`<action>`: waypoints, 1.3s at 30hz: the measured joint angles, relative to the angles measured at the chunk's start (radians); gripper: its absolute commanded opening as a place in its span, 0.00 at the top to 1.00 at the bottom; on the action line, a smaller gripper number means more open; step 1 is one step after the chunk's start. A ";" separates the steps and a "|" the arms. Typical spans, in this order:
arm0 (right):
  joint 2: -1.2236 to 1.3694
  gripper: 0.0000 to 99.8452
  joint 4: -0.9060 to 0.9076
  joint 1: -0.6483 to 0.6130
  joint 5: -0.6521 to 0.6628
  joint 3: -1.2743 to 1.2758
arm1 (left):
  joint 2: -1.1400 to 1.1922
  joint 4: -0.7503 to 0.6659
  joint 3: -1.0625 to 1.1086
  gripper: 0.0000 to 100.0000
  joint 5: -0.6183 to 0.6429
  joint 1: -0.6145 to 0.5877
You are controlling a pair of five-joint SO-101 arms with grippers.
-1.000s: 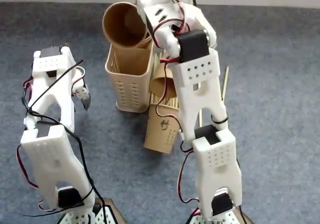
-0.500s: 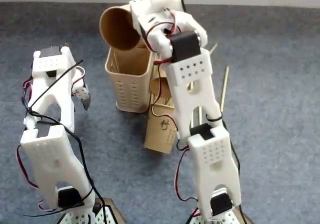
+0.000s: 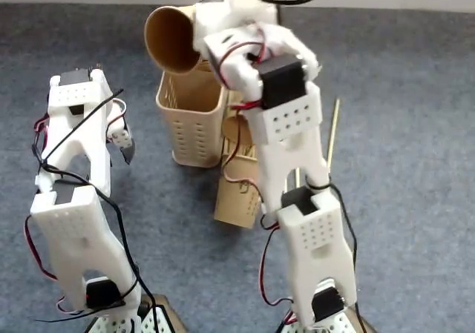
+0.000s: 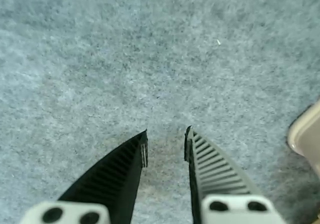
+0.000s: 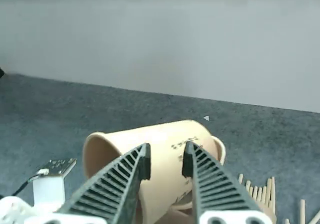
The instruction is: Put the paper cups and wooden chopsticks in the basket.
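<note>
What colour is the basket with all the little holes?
Cream, a pale beige. The basket shows best in the high view.

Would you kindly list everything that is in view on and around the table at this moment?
Tilted paper cup: one, brown, on its side over the basket's top.
Lying paper cup: at least one, brown, on the mat beside the basket, partly under the right arm.
Basket: one, cream, perforated, upright on the mat.
Wooden chopsticks: several, pale, on the mat beside the basket; exact count unclear.
Mat: one, grey, covering the table.
Wall: pale, behind the table.
Left gripper: black, open, over bare mat, apart from the basket.
Right gripper: black, at the tilted paper cup.
</note>
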 measured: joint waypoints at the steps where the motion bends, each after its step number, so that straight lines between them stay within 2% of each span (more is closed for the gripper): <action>1: -0.002 0.88 0.020 -0.012 0.000 0.000 | 0.000 0.000 0.000 0.86 0.000 0.000; 15: 0.009 0.88 0.098 -0.023 -0.006 -0.049 | 0.000 0.000 0.000 0.86 0.000 0.000; 21: 0.005 0.88 0.130 -0.112 -0.006 -0.091 | 0.000 0.000 0.000 0.86 0.000 0.000; 27: 0.023 0.88 0.103 -0.140 -0.006 -0.092 | 0.000 0.000 0.000 0.86 -0.002 0.000; 31: 0.098 0.88 0.020 -0.101 -0.008 -0.092 | 0.000 0.000 0.000 0.86 -0.002 0.000; 39: 0.137 0.88 -0.164 0.071 0.014 -0.100 | 0.000 0.000 0.000 0.86 -0.002 0.000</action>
